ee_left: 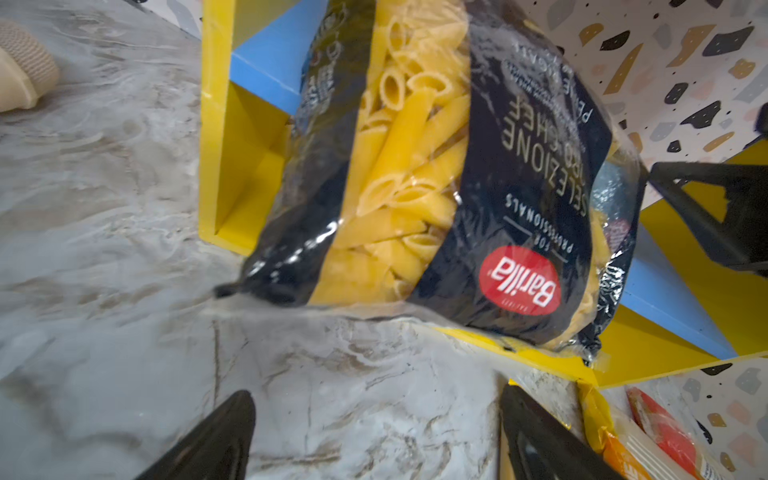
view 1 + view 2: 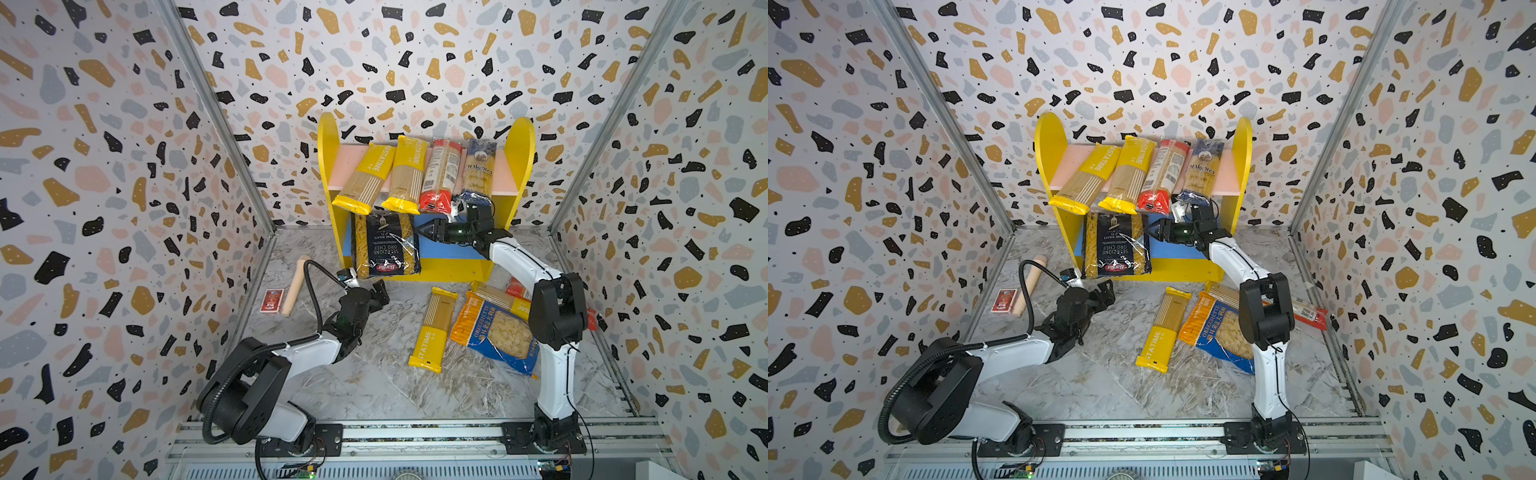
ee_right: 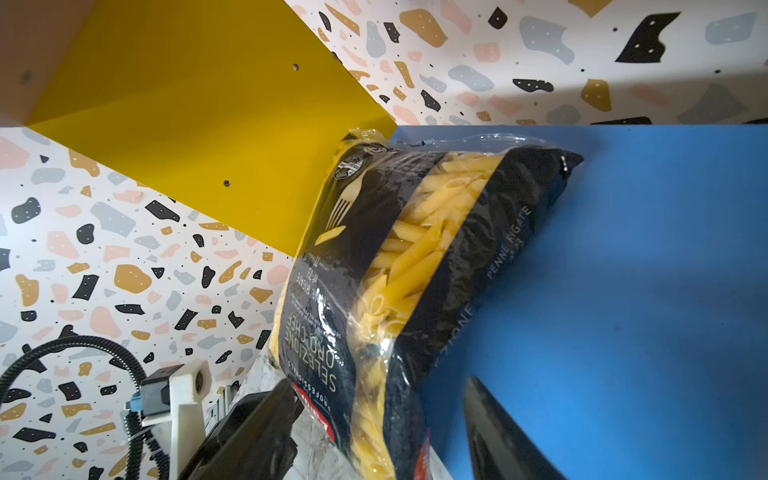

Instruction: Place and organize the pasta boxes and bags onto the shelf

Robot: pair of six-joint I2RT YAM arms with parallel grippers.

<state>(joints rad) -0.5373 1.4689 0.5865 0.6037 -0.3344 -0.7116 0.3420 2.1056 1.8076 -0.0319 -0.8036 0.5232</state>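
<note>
**Operator:** Where's the big bag?

**Robot:** The large black Barilla penne bag [image 2: 384, 245] [image 3: 415, 270], clear plastic down both sides of its label, lies right at the tips of my right gripper [image 2: 422, 230] [image 3: 379, 380]. It is on the blue lower board [image 2: 453, 249] of the small yellow-sided shelf [image 2: 328, 141]. Its far side is against the side panel opposite my right gripper, and its logo end hangs out over the yellow front base strip [image 2: 453, 268].

**Operator:** Are you squeezing it?

**Robot:** No. My right jaws stand apart around its edge. One side touches the plastic, and blue board shows between the other side and the bag.

**Operator:** And the left?

**Robot:** My left gripper [image 2: 381, 289] [image 1: 374, 390] hovers low over the grey marbled tabletop [image 2: 374, 374], spread wide with nothing in it. The bag's logo end is just ahead of its tips, not touching.

**Operator:** The rest?

**Robot:** Above my right jaws, four long packs lie side by side on the pink upper board [image 2: 349, 162], their ends poking over its front edge. They are two yellow PASTATIME spaghetti packs [image 2: 363, 178] [image 2: 405, 174], a red-ended pack [image 2: 440, 174] and a dark-blue ankara pack [image 2: 478, 170]. In front of the shelf, on the tabletop, lie a third yellow PASTATIME pack [image 2: 434, 328] and a blue-orange bag [image 2: 496, 332]. Another yellow pack [image 2: 505, 300] is tucked under the bag, and my arm mostly hides a red pack [image 2: 1308, 316]. Out past my left jaws, a beige wooden stick [image 2: 297, 286] lies just beside a small red card box [image 2: 273, 300].
</note>
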